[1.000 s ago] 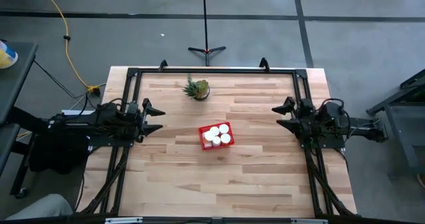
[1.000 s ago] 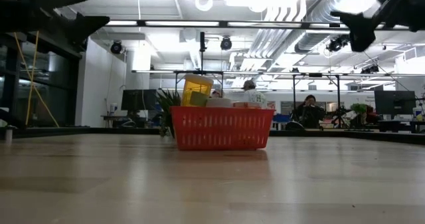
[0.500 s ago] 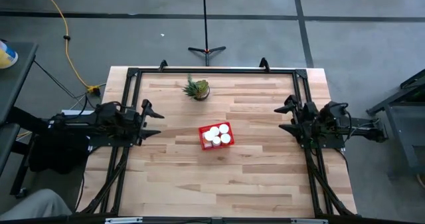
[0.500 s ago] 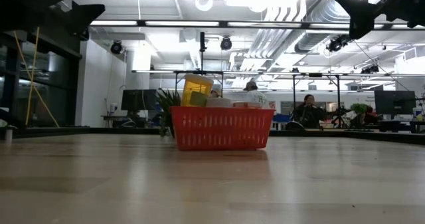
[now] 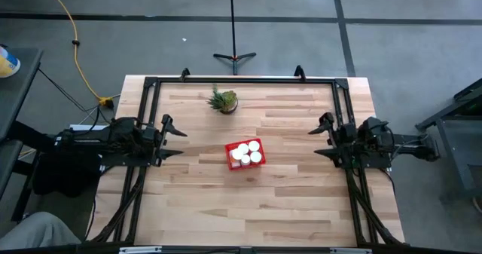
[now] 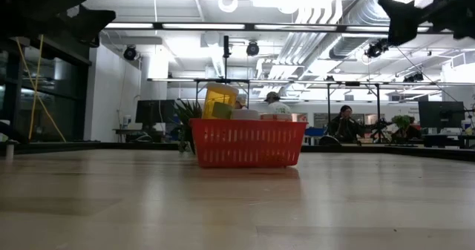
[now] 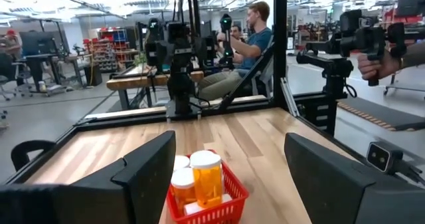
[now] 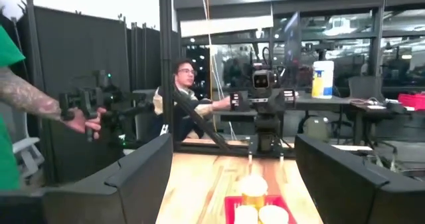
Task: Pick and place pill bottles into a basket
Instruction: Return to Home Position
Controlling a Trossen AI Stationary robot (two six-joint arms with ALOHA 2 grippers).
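Observation:
The red basket stands at the table's middle, its bottom on the wood. Several white-capped pill bottles stand inside it; an orange-bodied one shows in the left wrist view. In the low view the basket holds a yellow-orange bottle above its rim. My left gripper is open and empty, raised at the table's left side, pointing at the basket. My right gripper is open and empty, raised at the right side, facing it.
A small spiky green potted plant stands near the table's far edge, left of centre. A black frame runs around the table. People sit and stand in the room beyond; a hand holds a device off the table.
Both grippers have swung a little toward the table's near edge, staying raised and open. The basket and bottles have kept still.

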